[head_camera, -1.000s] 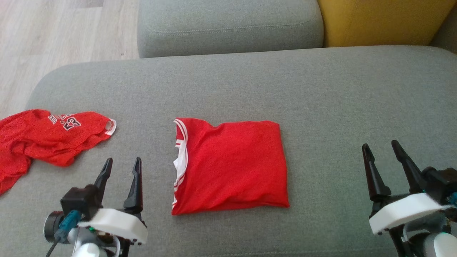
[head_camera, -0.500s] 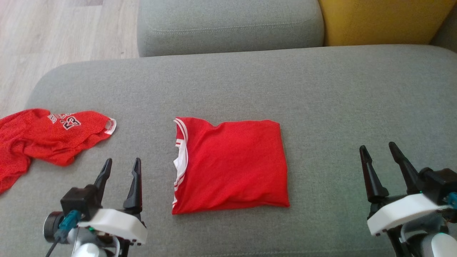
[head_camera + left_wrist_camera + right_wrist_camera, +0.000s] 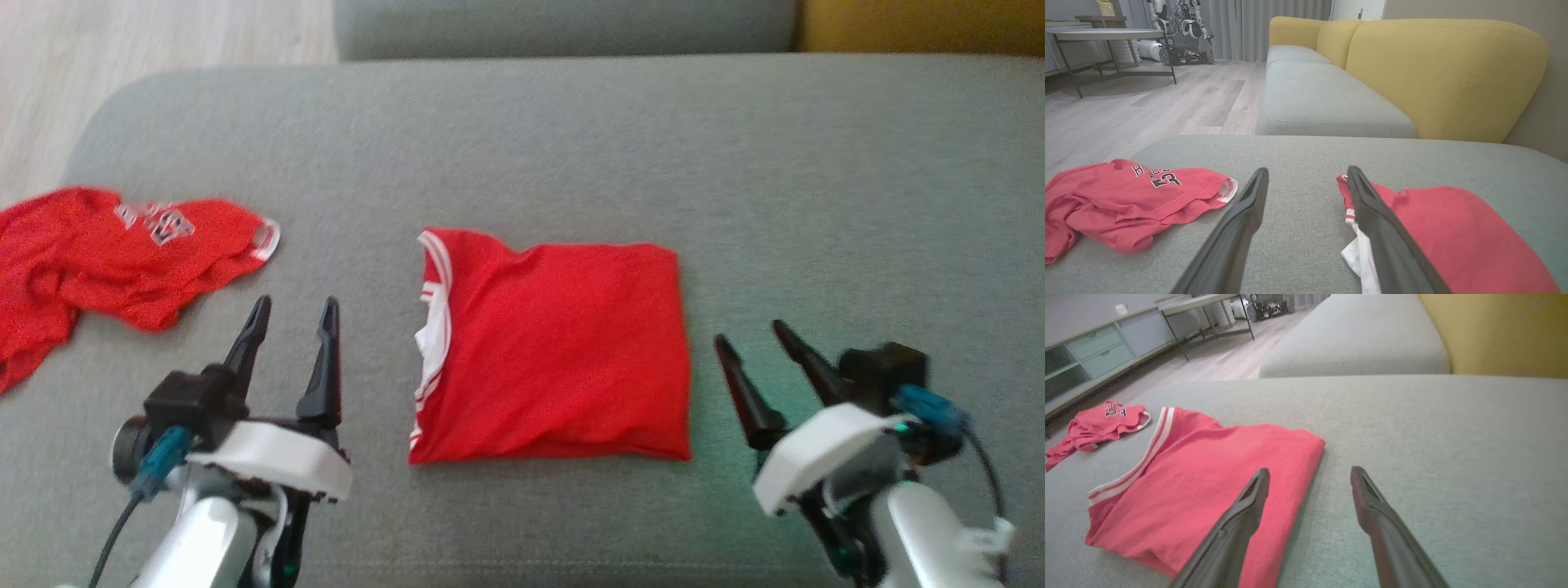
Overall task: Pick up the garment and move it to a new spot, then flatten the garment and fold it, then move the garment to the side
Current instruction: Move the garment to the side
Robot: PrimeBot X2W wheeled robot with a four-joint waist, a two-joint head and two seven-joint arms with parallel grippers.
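Nearest: left gripper [image 3: 295, 306] and right gripper [image 3: 748, 332], jaws of both spread and empty, fingers pointing away over the grey seat [image 3: 571, 139], neither touching cloth. Between them lies the garment [image 3: 563, 351], red with white striped trim and folded into a flat near-square on the seat; its trim edge faces the left gripper, its right edge just beside the right gripper's fingers. Farther left, well apart, a crumpled red jersey [image 3: 106, 253] with lettering sits at the seat's edge; beyond are a second grey cushion [image 3: 563, 28], a yellow backrest [image 3: 922, 24] and pale wood floor [image 3: 163, 41].
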